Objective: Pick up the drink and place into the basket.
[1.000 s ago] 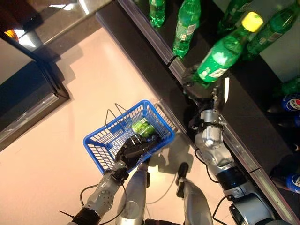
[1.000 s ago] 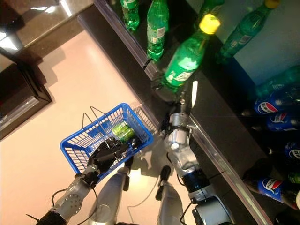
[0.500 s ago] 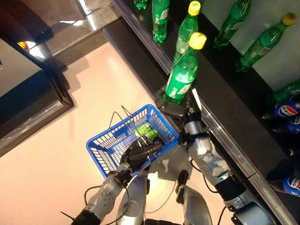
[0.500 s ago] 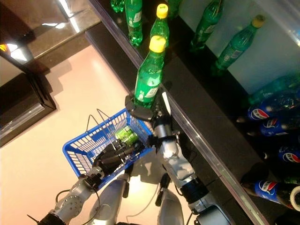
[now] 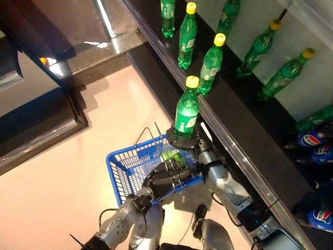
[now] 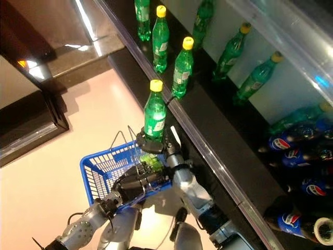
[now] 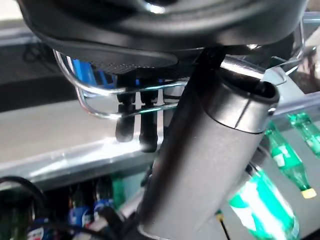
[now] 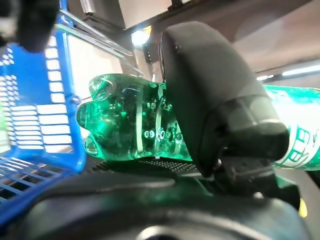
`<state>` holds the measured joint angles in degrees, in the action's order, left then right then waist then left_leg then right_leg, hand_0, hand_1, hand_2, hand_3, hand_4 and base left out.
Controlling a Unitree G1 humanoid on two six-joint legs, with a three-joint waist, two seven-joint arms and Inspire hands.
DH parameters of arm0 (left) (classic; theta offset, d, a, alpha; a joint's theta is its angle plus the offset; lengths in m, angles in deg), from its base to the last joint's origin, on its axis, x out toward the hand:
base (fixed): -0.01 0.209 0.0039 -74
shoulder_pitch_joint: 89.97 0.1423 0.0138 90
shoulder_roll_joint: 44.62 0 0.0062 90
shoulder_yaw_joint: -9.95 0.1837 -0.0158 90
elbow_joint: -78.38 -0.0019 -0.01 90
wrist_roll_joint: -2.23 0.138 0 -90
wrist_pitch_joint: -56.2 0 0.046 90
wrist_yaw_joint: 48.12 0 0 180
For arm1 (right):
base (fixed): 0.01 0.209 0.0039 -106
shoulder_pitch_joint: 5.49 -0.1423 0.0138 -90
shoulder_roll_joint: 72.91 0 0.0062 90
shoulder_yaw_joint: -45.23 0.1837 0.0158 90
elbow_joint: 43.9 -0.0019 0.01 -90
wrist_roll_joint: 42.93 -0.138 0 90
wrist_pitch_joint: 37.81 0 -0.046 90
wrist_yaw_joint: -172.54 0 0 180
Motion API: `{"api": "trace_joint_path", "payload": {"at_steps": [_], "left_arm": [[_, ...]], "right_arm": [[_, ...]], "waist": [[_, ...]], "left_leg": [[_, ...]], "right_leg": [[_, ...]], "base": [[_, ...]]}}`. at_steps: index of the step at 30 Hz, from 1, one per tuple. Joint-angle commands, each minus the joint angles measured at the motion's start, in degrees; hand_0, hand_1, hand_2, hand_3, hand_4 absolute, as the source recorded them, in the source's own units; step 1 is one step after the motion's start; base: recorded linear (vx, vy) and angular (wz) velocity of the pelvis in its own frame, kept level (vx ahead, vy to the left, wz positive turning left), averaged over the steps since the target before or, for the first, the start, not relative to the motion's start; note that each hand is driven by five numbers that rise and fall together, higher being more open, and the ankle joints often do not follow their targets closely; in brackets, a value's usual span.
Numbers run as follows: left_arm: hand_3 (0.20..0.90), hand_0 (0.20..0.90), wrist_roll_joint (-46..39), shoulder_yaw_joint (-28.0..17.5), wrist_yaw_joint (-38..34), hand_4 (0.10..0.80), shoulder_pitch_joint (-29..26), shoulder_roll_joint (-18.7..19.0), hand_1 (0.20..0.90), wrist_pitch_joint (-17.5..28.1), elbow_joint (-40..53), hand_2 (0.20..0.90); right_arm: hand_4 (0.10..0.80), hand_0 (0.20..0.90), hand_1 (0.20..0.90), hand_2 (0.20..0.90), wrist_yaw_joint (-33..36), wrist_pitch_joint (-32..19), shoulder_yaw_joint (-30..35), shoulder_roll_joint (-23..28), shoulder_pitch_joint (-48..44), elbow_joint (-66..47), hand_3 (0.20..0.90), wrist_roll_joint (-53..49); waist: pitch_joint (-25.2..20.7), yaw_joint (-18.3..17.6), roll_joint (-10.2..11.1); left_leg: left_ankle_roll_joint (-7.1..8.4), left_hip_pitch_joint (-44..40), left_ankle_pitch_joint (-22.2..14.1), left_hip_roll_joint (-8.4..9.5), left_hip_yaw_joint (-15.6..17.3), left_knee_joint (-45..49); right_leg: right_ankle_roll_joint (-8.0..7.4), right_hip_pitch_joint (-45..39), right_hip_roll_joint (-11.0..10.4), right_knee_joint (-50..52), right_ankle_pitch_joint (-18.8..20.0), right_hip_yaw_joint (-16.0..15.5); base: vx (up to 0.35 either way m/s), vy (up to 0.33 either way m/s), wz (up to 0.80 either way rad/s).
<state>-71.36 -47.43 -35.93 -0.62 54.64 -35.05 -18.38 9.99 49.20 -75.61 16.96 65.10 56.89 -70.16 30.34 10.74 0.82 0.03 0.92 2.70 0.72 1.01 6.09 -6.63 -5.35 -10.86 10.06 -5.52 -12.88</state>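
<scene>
Closest in, the dark left hand is curled round the thin wire handles of the blue plastic mesh basket, carrying it above the pale glossy floor. The left wrist view shows those chrome wire loops hooked under its fingers. The basket is a rectangular lattice tub, and inside it lies a small light-green drink item on the bottom; too small to make out more.

Right at the basket's far rim, the dark right hand is wrapped round the base of the green clear plastic bottle with a yellow cap, thumb and fingers closed on the bumpy, lobed bottom as the right wrist view shows. The bottle stands upright, over the basket's far edge, just beside the black shelf edge. It has a green label with white lettering I can't read.

Further back, the dark shelf holds more green bottles, 4 with yellow caps showing, standing in a loose row. Off to the right side are dark cola bottles with blue, red and white labels, lying or leaning.
</scene>
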Motion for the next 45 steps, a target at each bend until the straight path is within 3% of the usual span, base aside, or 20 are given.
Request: {"api": "trace_joint_path", "payload": {"at_steps": [1, 10, 18, 24, 33, 39, 45], "left_arm": [[0.200, 0.300, -1.86, 3.46, 18.62, 0.100, 0.13, -7.31, 0.300, 3.96, 27.07, 0.300], [0.200, 0.300, -0.81, 3.19, 21.08, 0.100, 5.29, -6.55, 0.300, 3.18, 26.34, 0.300], [0.200, 0.300, -0.34, 1.51, 23.99, 0.100, 5.95, -5.23, 0.300, 3.41, 26.68, 0.300], [0.200, 0.300, -0.48, -0.11, 26.10, 0.100, 6.45, -4.16, 0.300, 3.92, 28.90, 0.300], [0.200, 0.300, -5.11, -2.85, 26.93, 0.100, 6.89, -4.60, 0.300, -0.42, 31.70, 0.300], [0.200, 0.300, -7.98, -1.02, 27.93, 0.100, 7.23, -5.92, 0.300, -5.34, 31.18, 0.300], [0.200, 0.300, -7.47, 2.45, 30.39, 0.100, 6.23, -6.84, 0.300, -6.46, 30.01, 0.300]], "right_arm": [[0.100, 0.300, 0.300, 0.300, -0.92, -6.36, -2.72, -2.93, -1.29, -4.62, 0.200, -1.27], [0.100, 0.300, 0.300, 0.300, 3.41, -9.23, -1.87, -3.71, 5.50, -0.35, 0.200, 1.49], [0.100, 0.300, 0.300, 0.300, 5.48, -11.55, 0.98, -2.81, 6.85, 0.96, 0.200, 2.30], [0.100, 0.300, 0.300, 0.300, 8.29, -14.38, 3.50, -2.58, 8.21, 1.03, 0.200, 1.49], [0.100, 0.300, 0.300, 0.300, 8.26, -14.01, 5.01, -3.16, 10.17, 2.52, 0.200, 2.55], [0.100, 0.300, 0.300, 0.300, 6.96, -12.53, 3.62, -3.87, 8.89, 5.49, 0.200, 2.75], [0.100, 0.300, 0.300, 0.300, 5.77, -10.96, 1.13, -5.39, 6.35, 10.19, 0.200, 1.04]], "waist": [[-13.86, -0.16, -0.31], [-15.81, -0.07, -0.46], [-15.44, 0.19, -0.18], [-15.15, 0.48, -0.31], [-15.64, 0.72, -0.61], [-15.88, 1.07, -0.68], [-15.67, 1.52, -0.73]], "left_leg": [[3.83, 1.64, -5.03, -4.50, -1.35, 11.33], [3.07, -0.74, -4.71, -4.18, -0.65, 9.83], [2.50, 0.21, -4.64, -3.80, -0.79, 10.49], [2.40, 0.90, -4.64, -3.67, -0.91, 11.19], [2.50, 1.22, -4.87, -3.51, -1.19, 11.73], [2.60, 1.17, -4.87, -3.47, -1.76, 12.02], [2.64, 1.74, -4.90, -3.08, -2.27, 12.79]], "right_leg": [[-1.30, -0.09, -4.94, -1.74, 8.35, -1.96], [-3.34, -0.96, -5.50, -1.68, 9.31, -1.84], [-4.37, 0.07, -6.16, -1.41, 10.60, -2.30], [-4.57, 0.42, -6.49, -1.07, 10.96, -3.01], [-4.16, 0.31, -6.53, -1.07, 10.79, -3.31], [-3.87, 0.00, -6.53, -0.99, 10.72, -3.38], [-3.72, 0.03, -6.57, -0.63, 10.76, -3.63]], "base": [[0.168, 0.066, 0.14], [0.075, 0.040, 0.03], [0.000, 0.000, 0.00], [0.000, -0.003, 0.03], [-0.001, -0.004, 0.03], [0.019, -0.003, 0.00], [0.034, 0.005, 0.02]]}}
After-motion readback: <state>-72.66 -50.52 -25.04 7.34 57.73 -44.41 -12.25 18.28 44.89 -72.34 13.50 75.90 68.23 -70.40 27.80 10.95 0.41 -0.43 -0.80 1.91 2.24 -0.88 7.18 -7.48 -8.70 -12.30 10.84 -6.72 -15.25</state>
